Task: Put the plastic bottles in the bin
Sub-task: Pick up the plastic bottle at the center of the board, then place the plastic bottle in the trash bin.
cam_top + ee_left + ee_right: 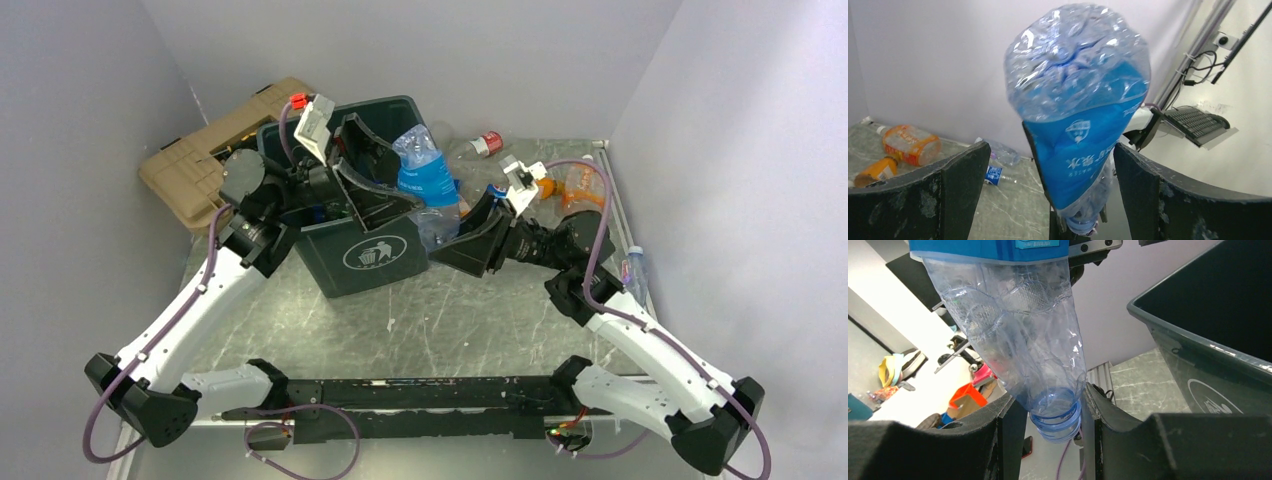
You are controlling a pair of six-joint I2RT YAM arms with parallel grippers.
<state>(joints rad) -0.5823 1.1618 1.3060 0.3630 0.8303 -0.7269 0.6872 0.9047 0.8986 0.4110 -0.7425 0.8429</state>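
A crumpled clear bottle with a blue label (428,178) stands tilted, neck down, beside the dark green bin's (365,258) right rim. My right gripper (468,232) is shut on its neck; in the right wrist view the fingers (1048,392) pinch the blue threaded neck (1055,415). My left gripper (382,165) is open over the bin. In the left wrist view its fingers (1050,150) stand wide on either side of the bottle (1078,100), apart from it. More bottles lie behind: a red-labelled clear one (485,143) and an orange one (578,185).
A tan ribbed case (195,165) leans behind the bin at the left. A clear bottle (635,268) lies by the table's right edge. The left wrist view shows orange bottles (910,144) and a small blue-labelled one (995,172) on the table. The bin wall (1208,355) is close to the right gripper.
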